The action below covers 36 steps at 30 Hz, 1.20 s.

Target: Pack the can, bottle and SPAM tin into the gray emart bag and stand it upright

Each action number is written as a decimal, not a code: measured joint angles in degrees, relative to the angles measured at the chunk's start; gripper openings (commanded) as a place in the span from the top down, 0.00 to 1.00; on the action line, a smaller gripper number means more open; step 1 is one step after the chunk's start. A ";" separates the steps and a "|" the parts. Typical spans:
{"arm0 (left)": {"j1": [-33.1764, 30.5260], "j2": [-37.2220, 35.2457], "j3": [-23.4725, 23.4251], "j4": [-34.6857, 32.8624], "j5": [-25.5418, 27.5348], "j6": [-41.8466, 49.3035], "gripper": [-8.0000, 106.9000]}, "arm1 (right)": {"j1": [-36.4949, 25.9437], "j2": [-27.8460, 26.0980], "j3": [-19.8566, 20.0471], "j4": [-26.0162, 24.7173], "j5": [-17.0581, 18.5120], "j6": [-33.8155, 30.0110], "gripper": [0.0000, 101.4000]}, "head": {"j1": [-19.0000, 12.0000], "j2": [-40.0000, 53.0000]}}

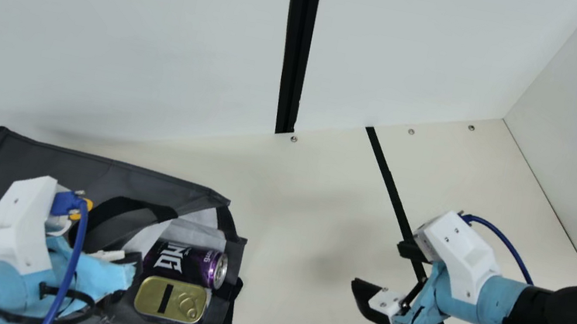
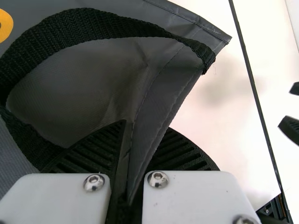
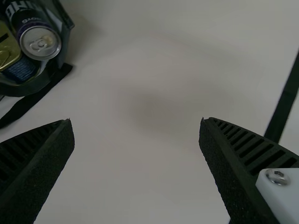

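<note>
L gripper: low L, main view; clamped on gray bag edge.
R gripper: R of ctr, spread apart.
Can: low L-ctr, in bag.
SPAM tin: in bag, just below can.

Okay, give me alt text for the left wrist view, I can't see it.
The left hand grips the edge of a gray bag, whose black handle loops beside it. Beyond is a cream table crossed by a black strip, with the open right hand at the right edge.
</note>
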 measured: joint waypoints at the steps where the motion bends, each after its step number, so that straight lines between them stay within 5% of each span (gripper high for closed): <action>1: 0.00 0.00 0.00 0.00 0.00 0.00 1.00 | 0.26 0.37 0.36 0.45 0.39 -0.79 0.06 | 0.00 0.00; 19: 0.00 0.00 0.00 0.00 0.00 0.00 1.00 | 5.84 7.55 1.84 5.31 2.99 -9.99 0.06 | 0.00 0.00; 36: 0.00 0.00 0.00 0.00 0.00 0.00 1.00 | 14.78 15.15 -0.57 9.28 -0.14 -12.06 0.06 | 0.00 0.09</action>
